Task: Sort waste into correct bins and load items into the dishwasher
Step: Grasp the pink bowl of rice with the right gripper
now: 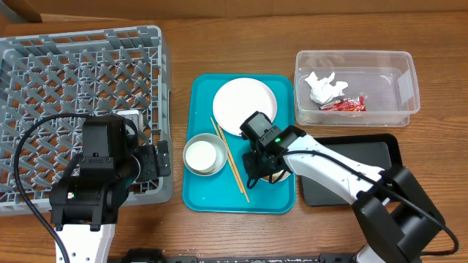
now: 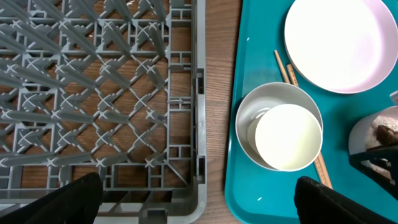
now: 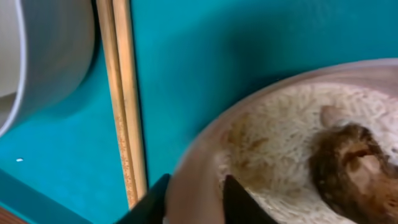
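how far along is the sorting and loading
Done: tissue and wrapper lie in the tub. Under way: the right gripper is closing on the pink bowl at its rim, rice and lump inside. To do: plate, grey bowl and cup sit on the teal tray; the rack shows no dishes.

A wooden table [image 1: 219, 44] filled the overhead view from edge to edge. Its top was a warm mid-brown, with a fine grain that ran from left to right. The surface looked matte and smooth. The light was soft and even and seemed to fall from above; shadows on the wood were faint and lay close beside whatever cast them. In the left wrist view the table [image 2: 217, 93] showed as a narrow upright strip of the same brown.
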### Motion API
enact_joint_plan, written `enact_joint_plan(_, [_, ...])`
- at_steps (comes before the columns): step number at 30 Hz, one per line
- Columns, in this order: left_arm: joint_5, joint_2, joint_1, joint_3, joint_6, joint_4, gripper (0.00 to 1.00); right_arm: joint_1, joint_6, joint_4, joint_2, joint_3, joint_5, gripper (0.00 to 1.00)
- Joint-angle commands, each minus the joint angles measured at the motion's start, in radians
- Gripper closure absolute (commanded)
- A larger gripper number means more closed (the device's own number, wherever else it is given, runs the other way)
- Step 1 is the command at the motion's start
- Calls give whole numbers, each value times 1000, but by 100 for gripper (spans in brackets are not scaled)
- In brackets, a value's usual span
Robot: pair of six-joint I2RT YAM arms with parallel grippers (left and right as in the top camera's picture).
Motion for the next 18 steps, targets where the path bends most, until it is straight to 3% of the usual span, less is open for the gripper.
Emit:
enact_joint_plan(1, [12, 3, -1, 21, 0, 2, 0, 6, 17, 2, -7, 0, -6, 82])
enact_joint_plan(6, [12, 3, -1, 21, 0, 1, 0, 3, 17, -63, -49, 65, -5, 96])
enact_joint_plan(12, [12, 3, -1, 21, 0, 2, 0, -10, 36, -136, -174, 164, -5, 96])
enact_joint_plan(18, [12, 3, -1, 21, 1, 2, 0, -203, 194, -222, -302, 169, -34, 96])
